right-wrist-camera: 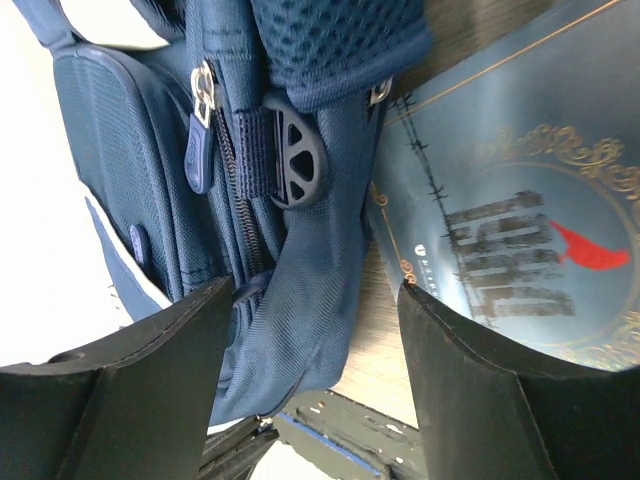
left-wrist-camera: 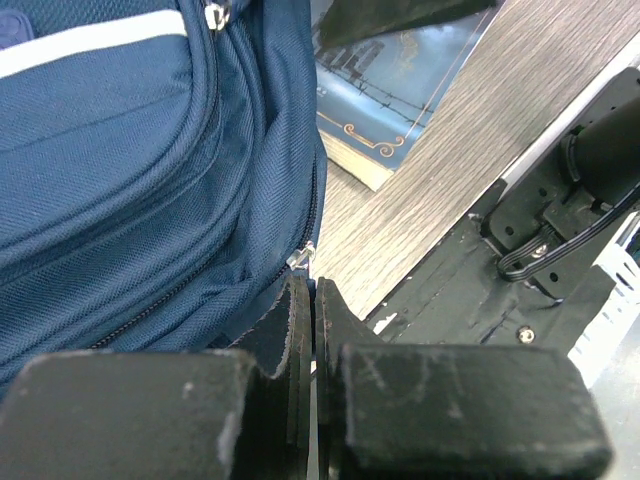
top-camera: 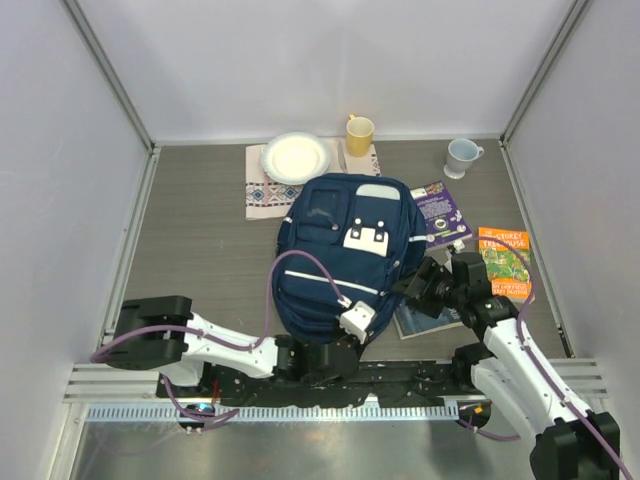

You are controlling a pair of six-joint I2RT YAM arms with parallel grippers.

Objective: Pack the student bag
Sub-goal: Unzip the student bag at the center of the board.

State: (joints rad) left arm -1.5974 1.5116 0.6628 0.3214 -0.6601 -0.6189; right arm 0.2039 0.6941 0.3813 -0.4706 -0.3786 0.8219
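The bag (top-camera: 345,250) was laid on the worktop (top-camera: 200,250), long axis near-to-far, with the left claw (left-wrist-camera: 312,295) shut tight at its near-edge zip pull (left-wrist-camera: 303,257) (whether it was gripped couldn't be told) and the right claw (right-wrist-camera: 315,295) closing but still empty against its right side.

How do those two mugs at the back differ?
The yellow mug is bright; the pale grey mug is nearly white. The yellow mug stands on the patterned cloth beside the white plate; the pale grey mug stands on bare table. Both are upright.
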